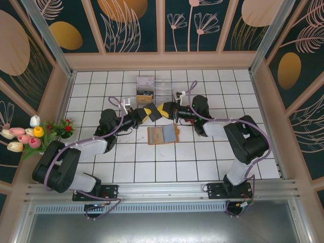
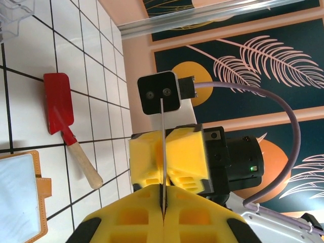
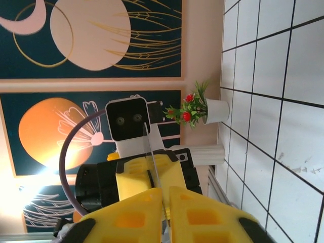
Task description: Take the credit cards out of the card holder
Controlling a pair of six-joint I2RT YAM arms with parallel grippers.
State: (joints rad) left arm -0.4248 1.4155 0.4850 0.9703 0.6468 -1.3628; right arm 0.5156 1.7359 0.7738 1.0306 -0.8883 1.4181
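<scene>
Grey card [image 2: 162,147] (edge-on) seemingly pinched in left gripper [image 2: 163,190].

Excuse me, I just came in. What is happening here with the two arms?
The two arms meet in the air above the open tan leather-like card holder, which lies flat on the white tiled table. The left gripper and the right gripper face each other, the left shut on a thin dark grey card, seen edge-on, and the right just opening around it. It looks like a handover.
</scene>
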